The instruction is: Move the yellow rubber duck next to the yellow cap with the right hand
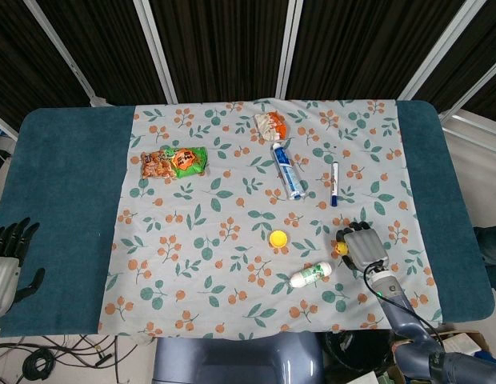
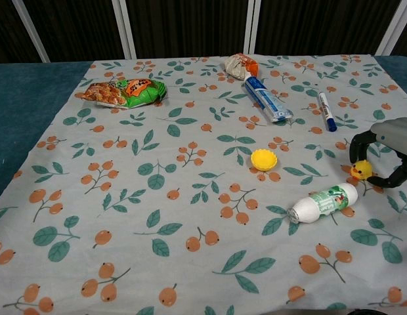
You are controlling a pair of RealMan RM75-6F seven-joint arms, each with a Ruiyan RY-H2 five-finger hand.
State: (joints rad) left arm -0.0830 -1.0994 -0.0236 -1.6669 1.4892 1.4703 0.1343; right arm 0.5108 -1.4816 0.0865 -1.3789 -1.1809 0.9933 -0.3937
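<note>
One right hand [image 2: 387, 157] arches over the yellow rubber duck [image 2: 361, 170] w/ fingers [image 2: 356, 146] curved down on both sides, bracketing it; contact can't be confirmed, so likely about to close, not yet gripping. Duck sits on the floral cloth [image 1: 192, 264] at the worktop's right side, just beyond the small white bottle [image 2: 321, 202], well apart from the yellow cap [image 2: 263, 159] near centre. Duck looks tiny, bright yellow, rounded, orange beak; prob. soft & light. Left hand [image 1: 6, 260] idles off-cloth, fingers spread, empty.
</note>
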